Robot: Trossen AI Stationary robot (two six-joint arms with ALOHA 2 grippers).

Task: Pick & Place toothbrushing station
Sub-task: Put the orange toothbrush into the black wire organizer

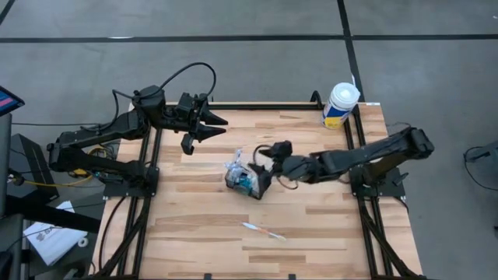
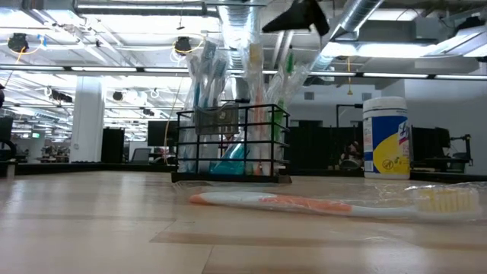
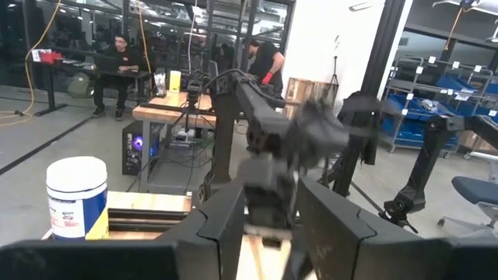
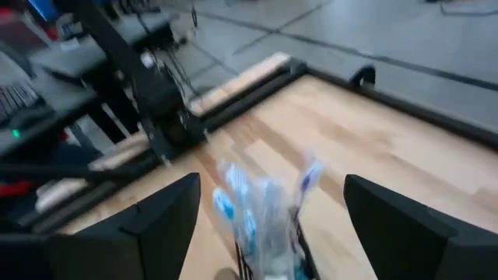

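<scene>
Wooden table [image 1: 311, 225] seen from above, framed by black rails, with both dark arms reaching inward. The left arm rests at the table's far left edge, its gripper [image 1: 214, 124] raised over the boards and well apart from the other items; the fingers stand partly apart with nothing between them. The right arm extends from the right side toward the table's middle, where the right gripper [image 4: 268, 214] hangs just above the toothbrushing station [image 1: 247, 179], its fingers [image 4: 156, 222] spread wide on either side of the brush tops and not touching them. The toothbrushing station, a black wire-mesh caddy, stands upright near the centre of the table and holds several wrapped toothbrushes [image 2: 205, 72] that stick up above its rim. A white tub [image 1: 340, 105] with a yellow-and-blue label stands at the far right corner, well apart from the caddy. A single wrapped toothbrush [image 1: 262, 231] with an orange handle lies flat on the boards nearer the front edge, apart from the caddy.
</scene>
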